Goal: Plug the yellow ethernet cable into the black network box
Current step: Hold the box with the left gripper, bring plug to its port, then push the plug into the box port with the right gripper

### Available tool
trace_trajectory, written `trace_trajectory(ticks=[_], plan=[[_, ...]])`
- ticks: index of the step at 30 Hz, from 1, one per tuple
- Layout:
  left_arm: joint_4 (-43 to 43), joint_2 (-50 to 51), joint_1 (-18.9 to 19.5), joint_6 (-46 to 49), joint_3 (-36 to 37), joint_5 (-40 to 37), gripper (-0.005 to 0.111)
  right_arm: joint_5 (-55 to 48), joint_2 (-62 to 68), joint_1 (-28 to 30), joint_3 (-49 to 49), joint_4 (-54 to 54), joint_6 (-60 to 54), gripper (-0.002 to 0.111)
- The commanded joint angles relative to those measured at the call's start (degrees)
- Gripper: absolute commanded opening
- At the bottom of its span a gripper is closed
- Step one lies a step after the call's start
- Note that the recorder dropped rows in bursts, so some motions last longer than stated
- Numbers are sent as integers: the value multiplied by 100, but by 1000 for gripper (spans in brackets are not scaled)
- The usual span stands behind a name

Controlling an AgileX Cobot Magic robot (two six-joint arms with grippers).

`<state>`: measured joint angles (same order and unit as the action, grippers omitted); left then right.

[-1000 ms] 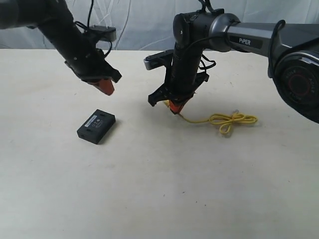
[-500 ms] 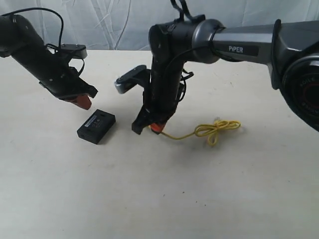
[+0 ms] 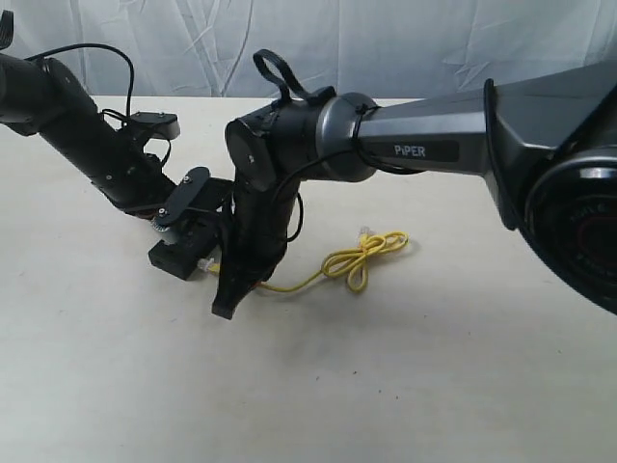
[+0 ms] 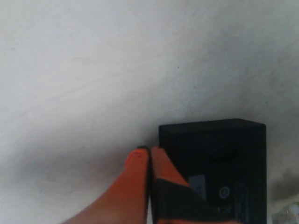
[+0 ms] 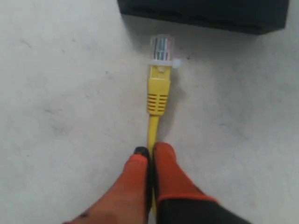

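**Yellow ethernet cable [image 5: 158,88] plug just short of black network box [image 5: 205,11], not inserted**

Right gripper [image 5: 149,151] is clamped on the yellow ethernet cable just behind the yellow boot. The clear plug sticks out ahead and points at the box's side wall, with a small gap and no contact. In the exterior view the rest of the cable trails across the table [image 3: 434,386], with the looped knot [image 3: 359,258] midway and the free plug beyond it. The box lies flat, partly hidden behind the two grippers. Left gripper [image 4: 149,150] has its orange fingers pressed together with nothing between them, tips at the box's top edge near a corner. Cannot tell if they touch it.
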<state>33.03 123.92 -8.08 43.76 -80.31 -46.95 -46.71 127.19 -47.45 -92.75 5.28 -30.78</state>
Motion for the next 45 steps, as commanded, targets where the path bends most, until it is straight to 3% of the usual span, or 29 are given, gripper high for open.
trace_trajectory(ticks=[1,24,45], plan=[[78,17,-9,27,29,-70,0,256,-63,-31,15,-87,-56,-1],[56,17,-9,27,29,-155,0,330,171,-31,15,-634,545,-1],[31,17,-9,27,29,-192,0,377,88,-31,-6,-528,-69,-1]])
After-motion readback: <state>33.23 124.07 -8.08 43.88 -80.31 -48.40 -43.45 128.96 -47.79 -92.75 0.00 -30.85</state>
